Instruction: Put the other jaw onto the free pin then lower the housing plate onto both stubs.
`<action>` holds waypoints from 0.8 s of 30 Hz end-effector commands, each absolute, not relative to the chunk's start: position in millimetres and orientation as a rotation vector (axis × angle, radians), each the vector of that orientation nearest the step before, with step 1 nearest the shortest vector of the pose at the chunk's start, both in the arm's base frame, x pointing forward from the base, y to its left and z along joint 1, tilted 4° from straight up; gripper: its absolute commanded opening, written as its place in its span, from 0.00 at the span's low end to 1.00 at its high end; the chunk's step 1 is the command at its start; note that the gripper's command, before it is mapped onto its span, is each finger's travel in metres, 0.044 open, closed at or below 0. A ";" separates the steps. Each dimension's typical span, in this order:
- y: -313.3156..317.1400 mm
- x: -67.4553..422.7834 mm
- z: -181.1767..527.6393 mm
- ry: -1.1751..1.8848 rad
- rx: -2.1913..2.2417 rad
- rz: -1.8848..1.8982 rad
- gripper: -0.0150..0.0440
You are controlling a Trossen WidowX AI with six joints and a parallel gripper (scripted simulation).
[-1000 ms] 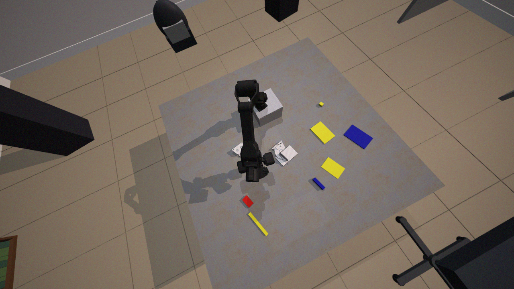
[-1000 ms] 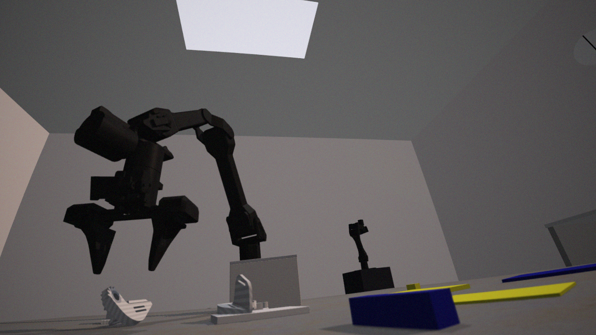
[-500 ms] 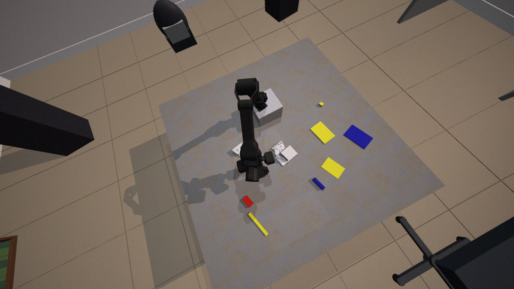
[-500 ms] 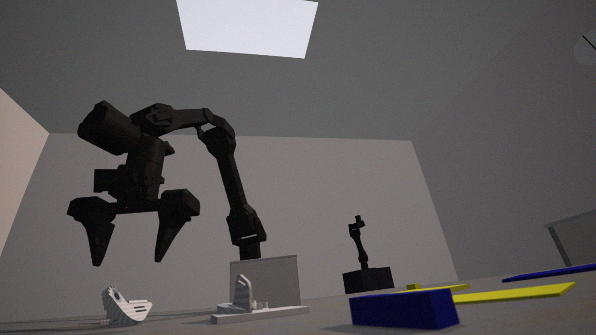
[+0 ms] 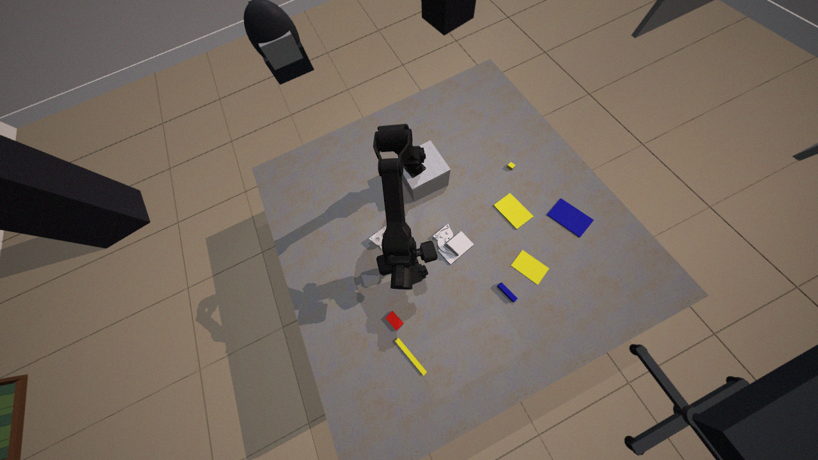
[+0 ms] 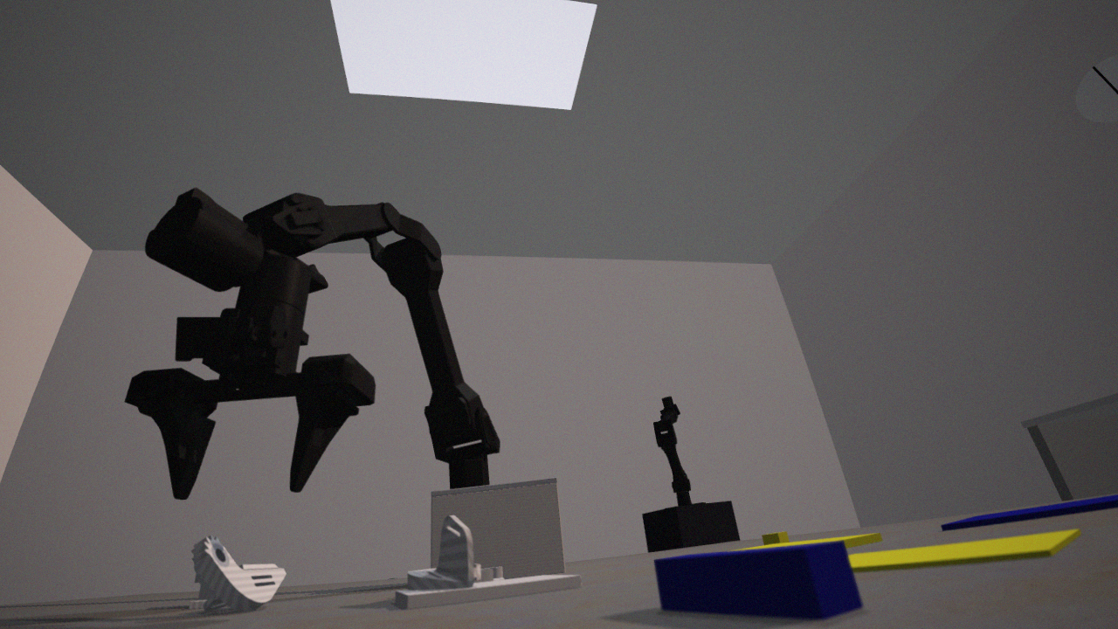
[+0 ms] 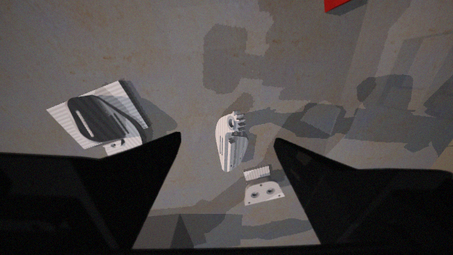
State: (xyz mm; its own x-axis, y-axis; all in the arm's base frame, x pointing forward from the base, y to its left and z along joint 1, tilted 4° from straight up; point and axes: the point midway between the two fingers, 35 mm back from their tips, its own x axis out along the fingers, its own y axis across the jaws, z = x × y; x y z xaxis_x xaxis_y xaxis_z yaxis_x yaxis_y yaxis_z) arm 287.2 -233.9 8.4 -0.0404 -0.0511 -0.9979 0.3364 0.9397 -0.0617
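Observation:
My gripper (image 6: 238,494) (image 7: 229,139) is wide open and empty, above the loose white jaw. That jaw (image 6: 226,578) (image 7: 222,134) lies on the table between the fingertips as seen from the wrist, its gear teeth at one end; the arm hides it in the top view. The white base (image 6: 531,586) (image 7: 72,129) lies apart from it, with the other jaw (image 6: 455,551) (image 7: 95,122) standing on it. The housing plate (image 5: 376,236) (image 7: 262,197), with two holes, lies near the loose jaw, partly under the arm in the top view. The pins are hard to make out.
A white block (image 5: 433,170) (image 6: 500,531) is at the arm's foot. A red block (image 5: 394,321) (image 7: 334,3) and yellow bar (image 5: 410,356) lie beyond the gripper. A blue bar (image 5: 507,292) (image 6: 742,578), yellow plates (image 5: 512,210) (image 5: 530,267) and a blue plate (image 5: 570,217) lie past the base.

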 end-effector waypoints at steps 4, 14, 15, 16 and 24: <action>-234.3 287.9 9.6 1.582 0.227 -0.321 1.00; -234.3 287.9 9.6 1.582 0.227 -0.321 1.00; -234.3 287.9 9.6 1.582 0.227 -0.321 1.00; -234.3 287.9 9.6 1.582 0.227 -0.321 1.00; -276.3 268.5 11.9 1.592 0.167 -0.265 0.69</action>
